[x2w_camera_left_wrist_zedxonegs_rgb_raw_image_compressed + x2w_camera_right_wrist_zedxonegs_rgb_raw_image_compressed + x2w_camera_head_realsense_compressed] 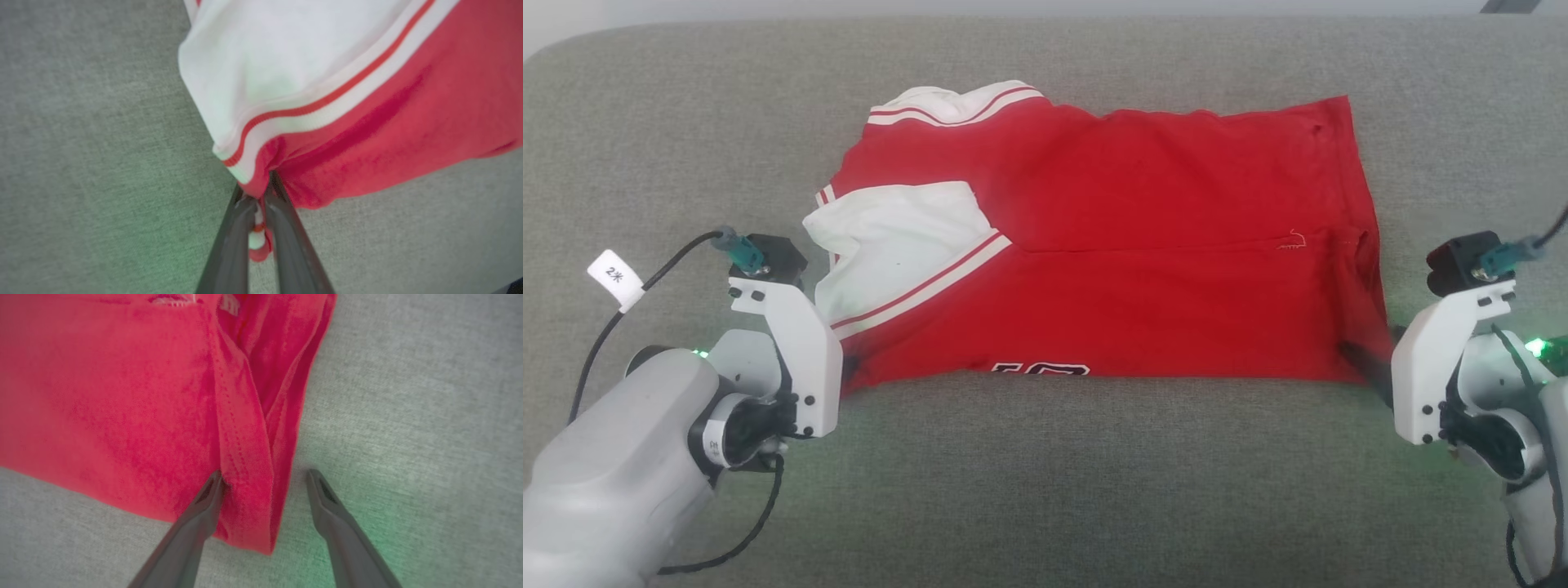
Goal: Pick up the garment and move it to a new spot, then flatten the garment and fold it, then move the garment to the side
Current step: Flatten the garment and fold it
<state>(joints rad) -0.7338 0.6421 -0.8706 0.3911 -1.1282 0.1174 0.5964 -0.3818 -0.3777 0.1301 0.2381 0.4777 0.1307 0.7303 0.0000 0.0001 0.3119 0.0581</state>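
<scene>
The garment [1111, 245] lies folded lengthwise on the grey fabric surface, red with a white sleeve [890, 237] turned over at its left end. Black lettering peeks out at its near edge [1039, 369]. My left gripper [849, 371] is at the near left corner; in the left wrist view the left gripper [256, 185] is shut on a bunch of red and striped cloth of the garment [367, 122]. My right gripper [1364, 363] is at the near right corner. There the right gripper [264, 473] stands open, its left finger on the garment [122, 396] and its right finger on bare surface.
The grey fabric surface [1045, 474] spreads wide on all sides of the shirt, with its rounded far edge at the top. A black cable with a white tag [615, 276] loops beside my left wrist.
</scene>
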